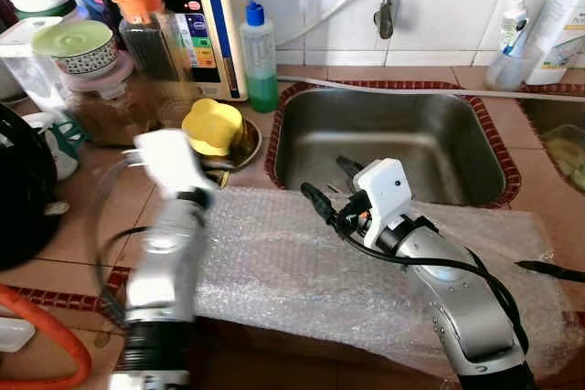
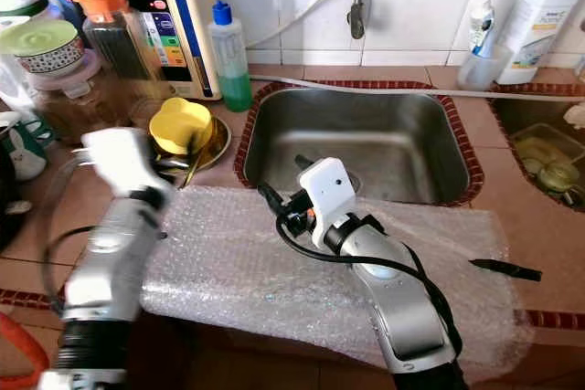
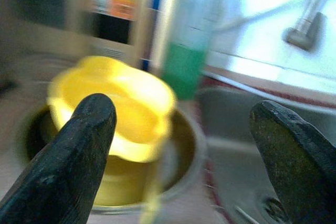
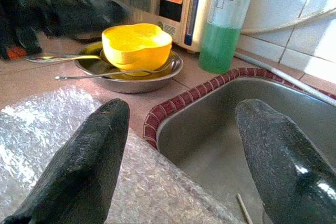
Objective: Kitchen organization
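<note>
Showed a tiled countertop (image 1: 82,216) with a steel sink (image 1: 384,134) sunk into it, just ahead of the right gripper (image 1: 327,182). Carried a sheet of bubble wrap (image 1: 302,271) directly beneath that gripper and a metal dish (image 4: 126,69) holding a yellow bowl (image 4: 137,43) and 2 spoons just ahead of the left gripper (image 3: 178,145). Held a green soap bottle (image 1: 260,57) and jars (image 1: 110,89) farther beyond.
</note>
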